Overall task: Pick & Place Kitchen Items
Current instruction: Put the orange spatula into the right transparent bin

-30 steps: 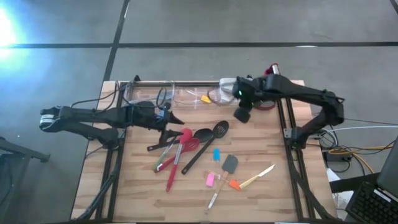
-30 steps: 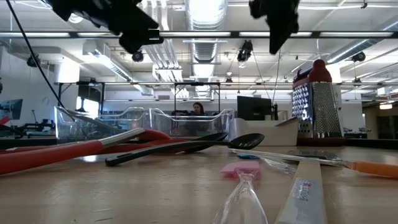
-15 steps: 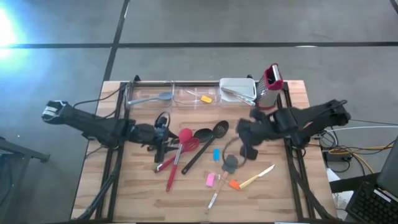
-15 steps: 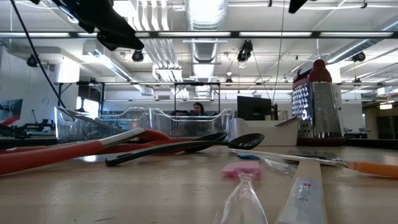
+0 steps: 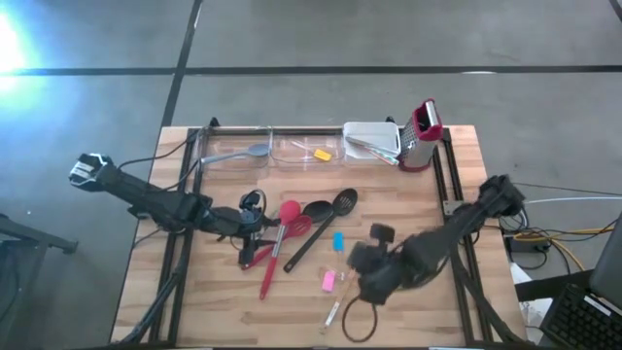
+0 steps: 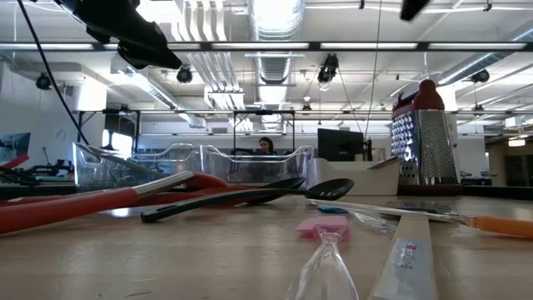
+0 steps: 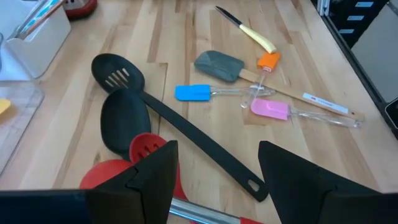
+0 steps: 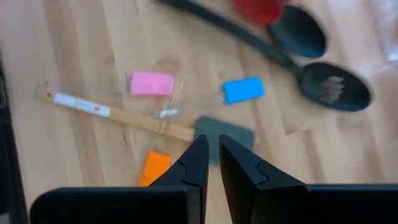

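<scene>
The utensils lie loose on the wooden table. There is a black slotted spoon (image 7: 118, 71), a black ladle (image 7: 124, 121), red utensils (image 5: 277, 243), a blue scraper (image 7: 193, 92), a pink scraper (image 7: 270, 109), a grey scraper (image 8: 221, 134), an orange scraper (image 8: 154, 167) and a yellow-handled knife (image 7: 245, 28). My left gripper (image 7: 214, 180) hovers open over the red utensils and the slotted spoon's handle. My right gripper (image 8: 211, 165) is shut and hangs above the grey scraper, hiding it in the high view.
Clear tubs (image 5: 243, 148), a white tub (image 5: 372, 139) and a steel box grater with a red top (image 5: 423, 131) stand along the far edge. Dark frame rails (image 5: 180, 262) run down both table sides. A cable loop (image 5: 360, 321) hangs under the right arm.
My right arm has swung from the tubs at the far edge toward the near edge and now hangs over the small scrapers. My left gripper has moved a little toward the near edge, over the red utensils. No utensil has moved.
</scene>
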`<move>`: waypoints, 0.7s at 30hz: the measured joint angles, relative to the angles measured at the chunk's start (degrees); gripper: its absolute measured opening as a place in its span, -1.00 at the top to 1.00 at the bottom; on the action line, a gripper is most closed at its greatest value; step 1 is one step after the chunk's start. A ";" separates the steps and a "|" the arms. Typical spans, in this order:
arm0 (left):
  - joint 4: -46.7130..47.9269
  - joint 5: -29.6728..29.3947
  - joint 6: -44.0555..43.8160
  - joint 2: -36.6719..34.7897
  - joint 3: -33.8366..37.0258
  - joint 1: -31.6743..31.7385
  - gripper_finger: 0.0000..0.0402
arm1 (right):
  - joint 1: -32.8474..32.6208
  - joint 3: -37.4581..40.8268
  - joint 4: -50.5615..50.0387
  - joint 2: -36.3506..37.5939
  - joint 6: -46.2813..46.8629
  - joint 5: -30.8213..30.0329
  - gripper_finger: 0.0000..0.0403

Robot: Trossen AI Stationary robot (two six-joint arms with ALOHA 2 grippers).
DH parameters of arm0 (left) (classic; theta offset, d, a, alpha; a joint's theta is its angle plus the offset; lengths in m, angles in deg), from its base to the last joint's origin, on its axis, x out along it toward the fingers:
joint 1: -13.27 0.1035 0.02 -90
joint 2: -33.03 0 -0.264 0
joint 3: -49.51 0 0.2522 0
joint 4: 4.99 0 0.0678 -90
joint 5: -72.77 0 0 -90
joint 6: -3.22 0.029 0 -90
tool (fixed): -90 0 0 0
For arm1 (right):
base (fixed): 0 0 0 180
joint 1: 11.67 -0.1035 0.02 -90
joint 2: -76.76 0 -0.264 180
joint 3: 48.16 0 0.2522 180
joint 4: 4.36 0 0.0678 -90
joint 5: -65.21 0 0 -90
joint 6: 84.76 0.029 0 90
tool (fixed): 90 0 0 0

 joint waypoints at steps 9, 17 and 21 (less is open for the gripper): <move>0.00 -0.02 0.23 0.00 0.00 0.02 -0.14 | -3.28 0.04 -0.16 -12.57 13.76 0.12 0.76; -0.02 -0.02 1.22 0.00 0.00 0.02 -0.14 | -3.31 0.04 0.89 -16.98 14.28 1.91 0.45; -0.02 -0.02 1.26 0.00 0.00 0.02 -0.14 | -3.30 0.07 2.01 -17.04 12.99 1.29 0.31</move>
